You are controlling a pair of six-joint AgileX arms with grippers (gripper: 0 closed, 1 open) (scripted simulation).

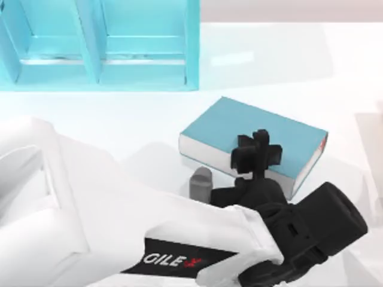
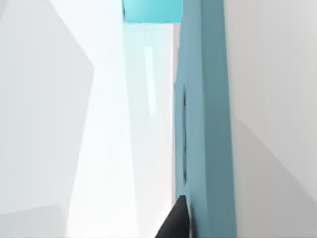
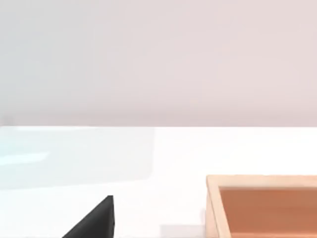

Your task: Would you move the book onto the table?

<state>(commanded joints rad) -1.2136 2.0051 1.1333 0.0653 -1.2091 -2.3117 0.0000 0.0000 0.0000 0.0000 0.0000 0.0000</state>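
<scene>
**Teal book held above the white table, our left gripper at its near edge**

Teal hardcover is what we are handling: one book (image 1: 254,140), held above the table (image 1: 275,60) just in front of the shelf unit (image 1: 99,45), toward the table's middle and well in from its edges. Its white page block faces us and a small red mark sits at its right end.

Our left gripper (image 1: 257,154) is over the book's near long edge, black fingers reaching onto the cover. In the left wrist view the book (image 2: 205,124) runs close along one dark fingertip (image 2: 178,223), and the fingers pinch it. Our right arm is parked off at the table's right side, beside one wooden box (image 3: 262,206).

We judge the book stiff, fairly heavy and smooth-covered, so it could slip from a shallow pinch. Taking it across its thickness at the long edge, near the middle, should stop it swinging.

We count one book, one shelf unit, one wooden box.
</scene>
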